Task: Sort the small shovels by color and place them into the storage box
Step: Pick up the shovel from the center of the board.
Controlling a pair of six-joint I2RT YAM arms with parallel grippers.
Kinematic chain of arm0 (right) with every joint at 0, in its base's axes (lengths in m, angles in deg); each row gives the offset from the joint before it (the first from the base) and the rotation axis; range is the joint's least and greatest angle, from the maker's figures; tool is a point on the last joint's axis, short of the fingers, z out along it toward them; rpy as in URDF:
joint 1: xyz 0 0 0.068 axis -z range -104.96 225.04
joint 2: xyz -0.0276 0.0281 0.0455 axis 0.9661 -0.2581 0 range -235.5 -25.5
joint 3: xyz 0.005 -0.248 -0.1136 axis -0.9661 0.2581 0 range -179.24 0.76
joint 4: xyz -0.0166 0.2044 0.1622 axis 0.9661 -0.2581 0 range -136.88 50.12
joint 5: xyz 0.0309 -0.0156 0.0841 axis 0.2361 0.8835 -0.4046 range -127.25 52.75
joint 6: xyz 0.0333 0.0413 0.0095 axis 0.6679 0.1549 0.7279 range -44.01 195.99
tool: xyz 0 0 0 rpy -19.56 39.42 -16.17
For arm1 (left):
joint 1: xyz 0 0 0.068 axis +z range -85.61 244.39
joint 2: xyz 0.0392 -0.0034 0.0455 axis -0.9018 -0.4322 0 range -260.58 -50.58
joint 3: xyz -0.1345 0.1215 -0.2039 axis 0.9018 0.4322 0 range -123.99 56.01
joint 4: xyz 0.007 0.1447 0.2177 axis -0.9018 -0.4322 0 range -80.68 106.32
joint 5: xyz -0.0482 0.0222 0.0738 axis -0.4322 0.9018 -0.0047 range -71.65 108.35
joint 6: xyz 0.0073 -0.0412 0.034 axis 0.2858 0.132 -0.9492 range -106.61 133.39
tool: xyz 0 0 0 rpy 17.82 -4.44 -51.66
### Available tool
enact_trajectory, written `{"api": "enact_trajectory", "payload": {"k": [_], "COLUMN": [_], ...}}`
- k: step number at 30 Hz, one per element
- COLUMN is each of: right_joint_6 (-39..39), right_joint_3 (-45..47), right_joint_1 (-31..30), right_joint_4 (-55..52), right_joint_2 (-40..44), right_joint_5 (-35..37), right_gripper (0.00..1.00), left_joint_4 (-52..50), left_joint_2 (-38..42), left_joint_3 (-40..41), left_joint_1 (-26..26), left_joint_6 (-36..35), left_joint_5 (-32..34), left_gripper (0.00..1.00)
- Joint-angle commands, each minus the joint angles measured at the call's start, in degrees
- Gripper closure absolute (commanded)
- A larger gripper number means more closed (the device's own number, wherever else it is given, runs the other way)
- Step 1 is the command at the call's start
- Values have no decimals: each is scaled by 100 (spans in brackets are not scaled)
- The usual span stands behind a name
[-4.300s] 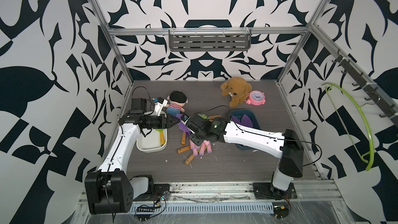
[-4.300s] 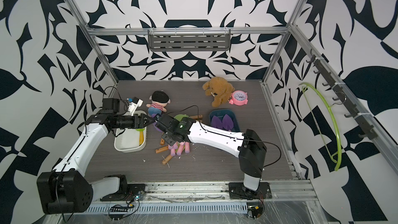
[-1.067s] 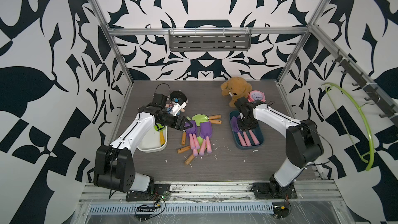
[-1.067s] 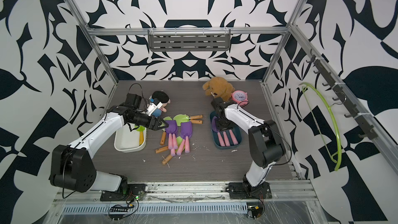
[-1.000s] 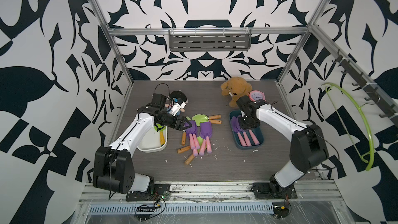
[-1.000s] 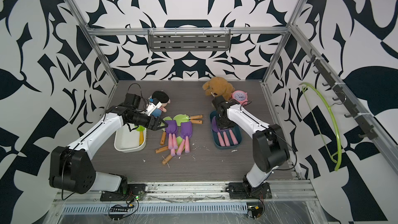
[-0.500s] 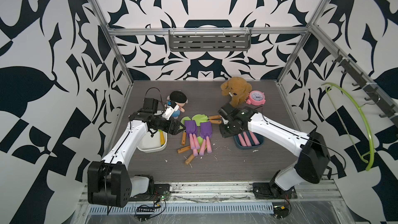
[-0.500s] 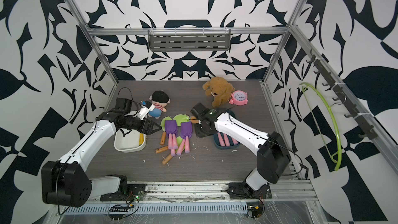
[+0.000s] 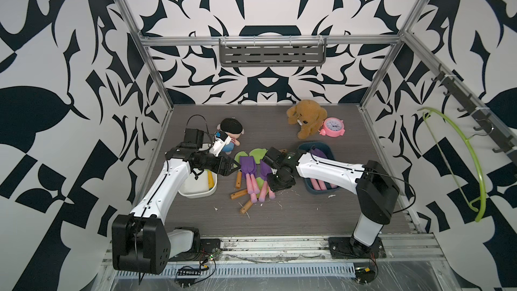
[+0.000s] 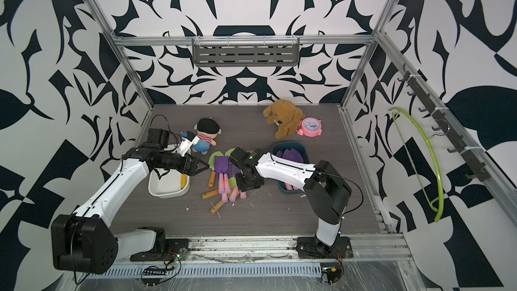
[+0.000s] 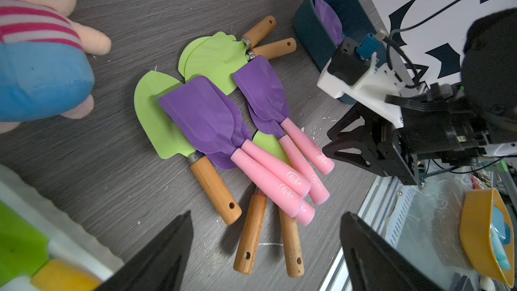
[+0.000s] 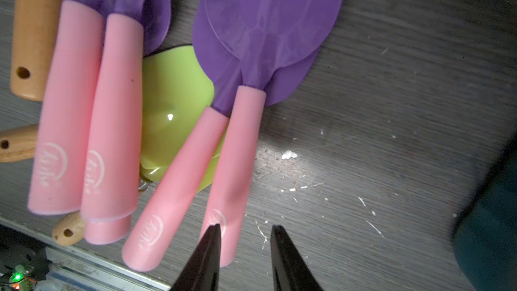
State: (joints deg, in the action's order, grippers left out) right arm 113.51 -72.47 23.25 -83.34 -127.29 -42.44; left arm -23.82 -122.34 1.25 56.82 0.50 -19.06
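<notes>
Far left, a white tub [image 9: 193,195] sits under the left arm, and a yellow handle [image 9: 209,179] and a bit of green blade show inside it. I'd call that the green bin.

The left gripper [image 9: 233,168] hovers over the tub's inner edge. Its jaws are spread wide with nothing in them, and it points at the heap, probably sizing up a green one.

In the middle, the small shovels [image 9: 247,167] lie in a loose pile on the table between the two containers, handles fanned toward the front rail. From the left wrist, the green blades [image 11: 156,113] are mostly pinned under purple ones. The wooden handles [image 11: 215,191] sticking out look like the sensible place to grab.

At the pile's right edge, the right gripper [image 12: 245,229] points straight down. Its jaws are a narrow gap apart with the end of a pink handle showing between them. One fingertip sits over the end of the outermost pink handle [image 12: 237,158], so my guess is that handle is the target. It's the free one on top and nearest the box.

To the right, the dark blue storage box [image 9: 333,158] already holds purple shovels [image 9: 317,153], blades toward the back wall. Purple goes here, and the job looks partway done.
</notes>
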Motion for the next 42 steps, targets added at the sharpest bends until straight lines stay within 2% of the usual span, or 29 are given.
{"api": "enact_trajectory", "payload": {"k": [1,17,22,33,38,42], "right_joint_6": [113,1,1,65,-170,-472], "right_joint_3": [-186,-288,-229,319,231,91], "right_joint_1": [-4,-5,-4,2,48,445], "right_joint_4": [170,347,308,425,72,-675], "right_joint_2": [-13,-515,-443,646,1018,1287], "right_joint_5": [-155,-175,-46,579,858,1189], "right_gripper": [64,64,70,93,95,95], "left_joint_4": [41,92,91,298,403,422], "left_joint_2": [136,229,242,121,58,-32], "left_joint_3": [97,216,212,170,150,80], "left_joint_1": [55,120,134,142,130,12], "left_joint_6": [53,118,137,389,530,556], "left_joint_5": [-170,-249,-276,-734,-897,-917], "left_gripper": [10,10,10,11,11,12]}}
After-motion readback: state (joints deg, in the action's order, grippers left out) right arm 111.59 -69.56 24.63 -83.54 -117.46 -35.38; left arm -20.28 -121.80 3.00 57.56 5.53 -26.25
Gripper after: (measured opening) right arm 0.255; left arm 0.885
